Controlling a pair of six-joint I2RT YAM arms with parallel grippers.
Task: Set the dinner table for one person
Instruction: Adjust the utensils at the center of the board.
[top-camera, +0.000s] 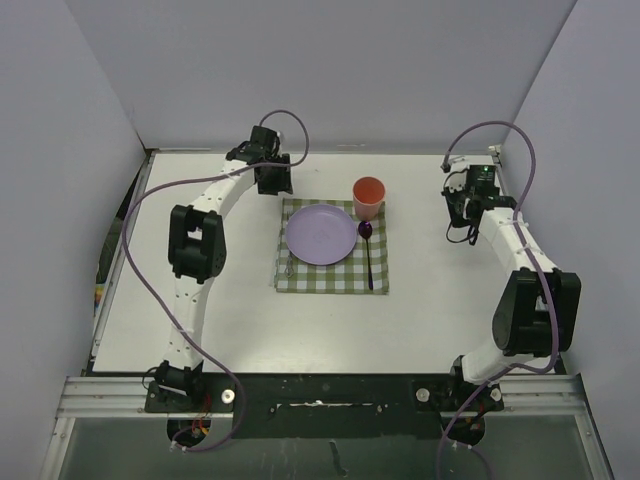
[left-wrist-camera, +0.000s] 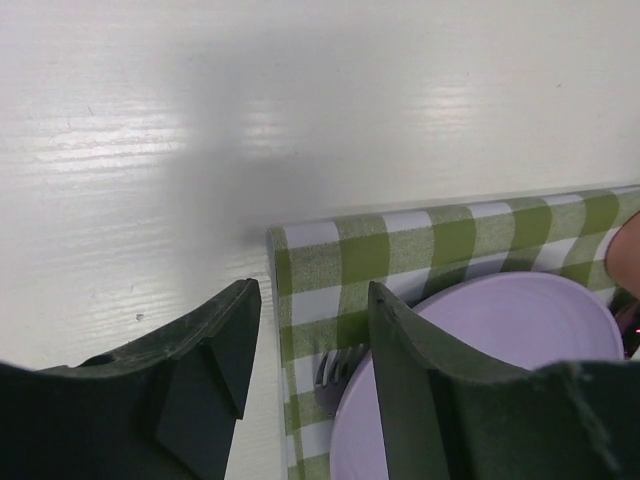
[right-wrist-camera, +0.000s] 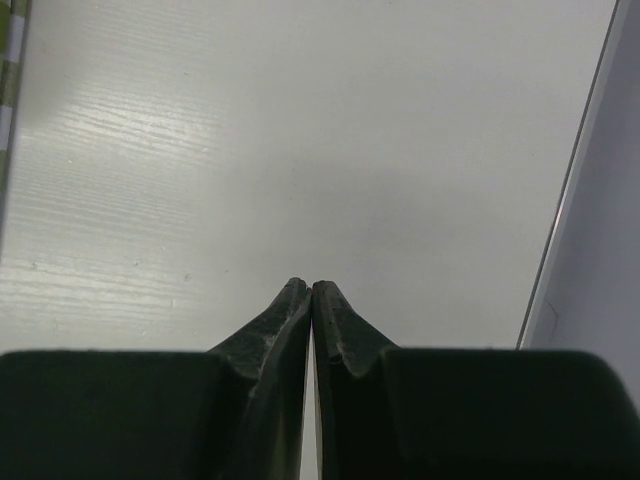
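The tabletop (top-camera: 230, 310) is big, flat and white. It is a rectangle with a thin metal strip along its edges. It is much bigger than anything on it. Up close, the white top (left-wrist-camera: 150, 120) is a bit shiny and has faint lines in it like wood.

In the middle lies a green-and-white checked cloth (top-camera: 330, 282). On the cloth sit a purple plate (top-camera: 321, 234), an orange cup (top-camera: 369, 196) and a dark spoon (top-camera: 367, 250).

The left jaws are partly open, with a gap between them and nothing in it. The tabletop lies under them and stretches out in front of them. A corner of the cloth (left-wrist-camera: 330, 260) is just ahead of the gap. The plate (left-wrist-camera: 500, 340) lies under and behind the right-hand jaw. The tips of a fork (left-wrist-camera: 335, 365) peek out between the jaws, right beside the plate.

The right jaws are pressed together and hold nothing. Bare white tabletop (right-wrist-camera: 300, 150) lies under them and ahead of them. The metal edge (right-wrist-camera: 572, 205) runs along to their right, with a grey wall past it. A thin bit of the cloth (right-wrist-camera: 8, 60) shows far off to their left.
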